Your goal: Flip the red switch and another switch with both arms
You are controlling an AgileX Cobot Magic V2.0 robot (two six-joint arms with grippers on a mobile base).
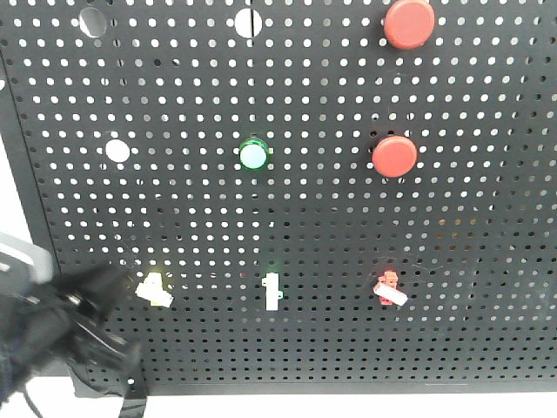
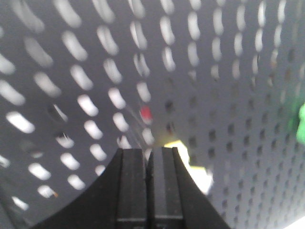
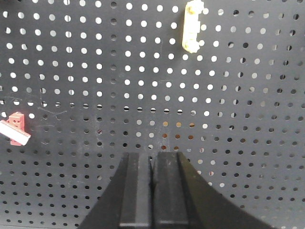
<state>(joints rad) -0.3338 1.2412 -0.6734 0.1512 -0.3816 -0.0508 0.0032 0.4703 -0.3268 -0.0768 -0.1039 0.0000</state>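
On the bottom row of the pegboard (image 1: 487, 261) we take the green-based toggle (image 1: 273, 292) as our reference. The red switch (image 1: 389, 287) sits to its right and the yellow-based switch (image 1: 154, 289) to its left, all three level. The left gripper (image 2: 147, 155) lies farther left of the green-based toggle than the yellow-based switch does. Its fingers are pressed together on nothing, with the tips just beside that switch. The left wrist view is smeared, so we cannot confirm contact, though it looks close. The right gripper (image 3: 152, 157) is likewise closed and empty. It is aimed at bare board, with the red switch well apart from its tips and its lever slanted. Our assessment is that the left side is at or near its toggle and the right side is not yet lined up. We recommend bringing the right tips just beside the red lever, on the side it must be pushed from. A short stroke along the lever's travel should then suffice. Both sets of fingers should be kept together so each acts as one blunt probe. Both grippers should also steer clear of the green-based toggle.
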